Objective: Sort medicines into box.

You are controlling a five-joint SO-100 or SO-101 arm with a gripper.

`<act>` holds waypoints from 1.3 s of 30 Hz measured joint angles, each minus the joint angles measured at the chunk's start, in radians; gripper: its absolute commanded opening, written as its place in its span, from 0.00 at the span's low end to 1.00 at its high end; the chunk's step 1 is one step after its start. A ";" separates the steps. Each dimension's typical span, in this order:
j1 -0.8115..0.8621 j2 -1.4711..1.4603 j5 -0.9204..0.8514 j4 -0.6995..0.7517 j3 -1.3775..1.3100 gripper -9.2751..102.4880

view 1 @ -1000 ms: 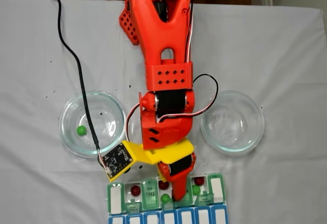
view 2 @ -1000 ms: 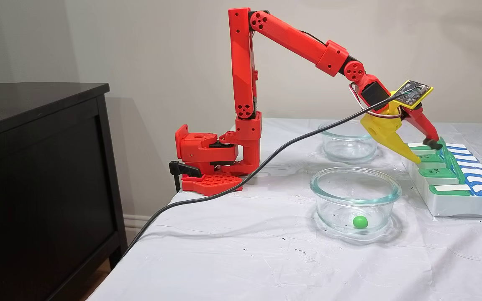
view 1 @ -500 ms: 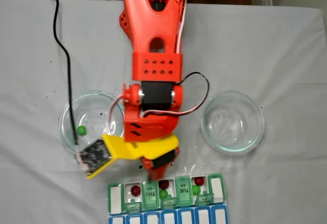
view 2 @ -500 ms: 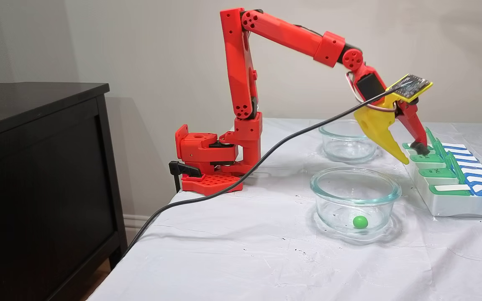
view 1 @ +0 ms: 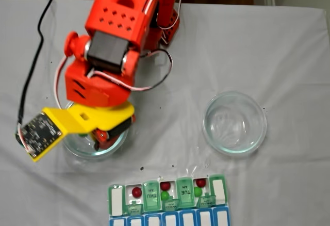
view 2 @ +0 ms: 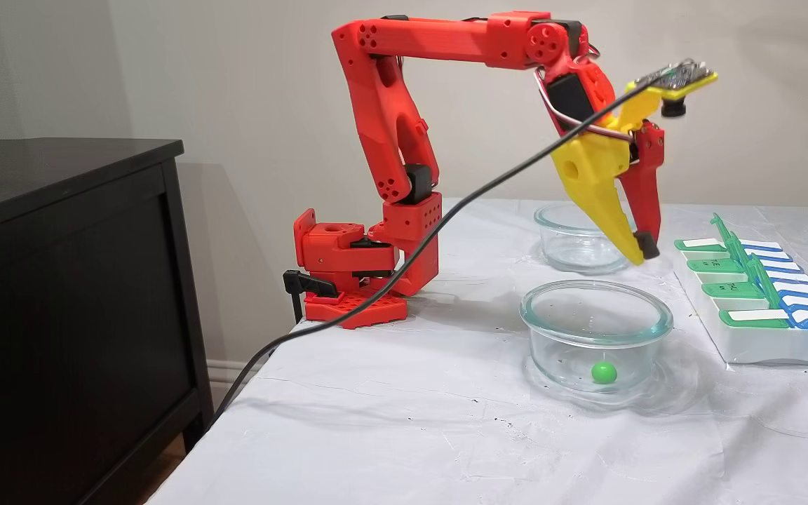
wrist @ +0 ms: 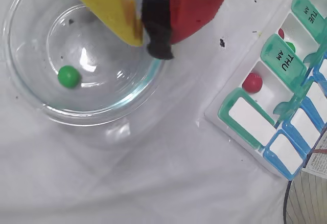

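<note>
**A:** What's the room like, left to right?

**B:** In a fixed view, a dark cabinet (view 2: 67, 280) stands at the left against a pale wall. Beside it is the table (view 2: 411, 435) under a white cloth, its left edge nearest the cabinet. The arm's base (view 2: 348, 273) sits at the far left corner, a black cable (view 2: 446, 224) trailing off that edge.

**A:** And on the cloth?

**B:** A glass bowl (view 1: 77, 151) near the left edge holds one green ball (wrist: 68, 76). A second bowl (view 1: 235, 123) sits toward the right. The box (view 1: 167, 200) lies at the near edge, with three red balls (view 1: 136, 191) and two green ones (view 1: 165, 196) in its open cells.

**A:** The arm?

**B:** Upper link leaning, forearm level, wrist bent down. The gripper (view 2: 639, 249) hangs above the left bowl's rim, clear of the glass.

**A:** Jaws?

**B:** Closed, nothing between them; in the wrist view the yellow finger (wrist: 110, 6) meets the red finger's black tip (wrist: 158, 27).

**A:** Changed since a second ago?

**B:** Yes. The gripper was down at the box then; it has risen and swung left to the bowl. The balls lie as before.
</note>
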 measured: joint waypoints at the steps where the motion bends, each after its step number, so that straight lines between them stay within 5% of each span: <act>1: 0.011 0.015 -0.011 -0.006 0.026 0.24; 17: 0.071 0.063 0.015 -0.229 0.342 0.27; 25: 0.109 -0.028 -0.034 -0.367 0.376 0.19; 39: 0.160 -0.052 -0.109 -0.388 0.400 0.19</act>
